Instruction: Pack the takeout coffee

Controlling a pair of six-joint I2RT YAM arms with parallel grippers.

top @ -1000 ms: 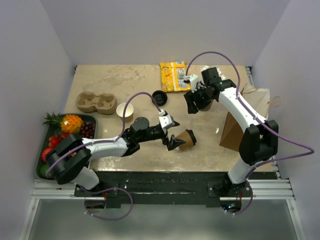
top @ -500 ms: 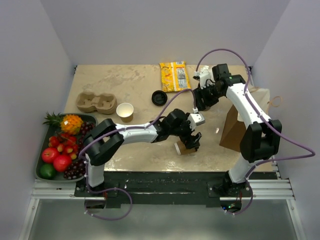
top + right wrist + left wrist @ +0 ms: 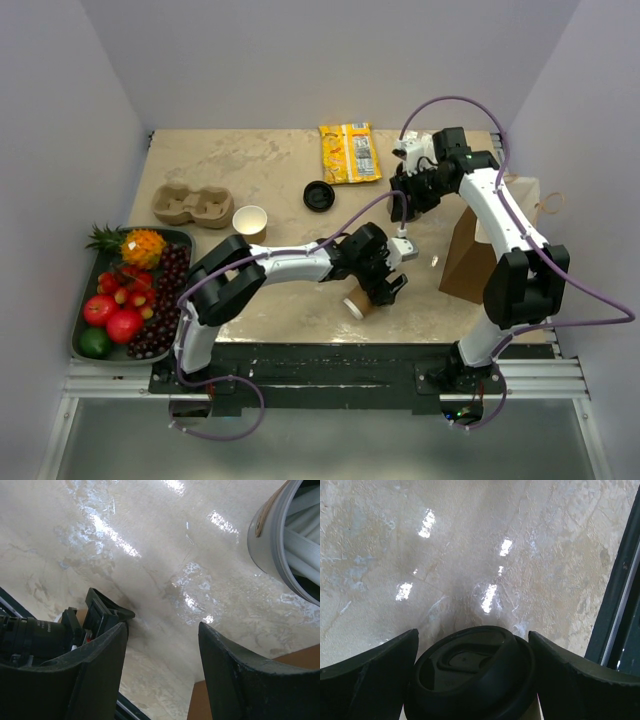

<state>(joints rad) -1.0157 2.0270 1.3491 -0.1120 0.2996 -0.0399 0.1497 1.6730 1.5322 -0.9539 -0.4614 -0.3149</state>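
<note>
Lidded paper cup point(image 3: 356, 303) lay on side by counter's near edge, middle. Left pincer point(image 3: 472, 635) spread wide, one finger each side of black lid point(image 3: 475, 672). Right pincer point(image 3: 161, 630) spread, held nothing. Cup likely light, soft, easy to squash; lid might pop. Best squeeze gently, just under lid.

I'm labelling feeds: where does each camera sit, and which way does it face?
Top external: above, behind the bases, facing down at the table; left arm, right arm visible.
Left wrist: on that arm, facing down past the left fingers at the lidded cup.
Right wrist: on that arm, facing down between the right fingers at table and straw cup.
Shared: top and left wrist both show the lidded cup.
</note>
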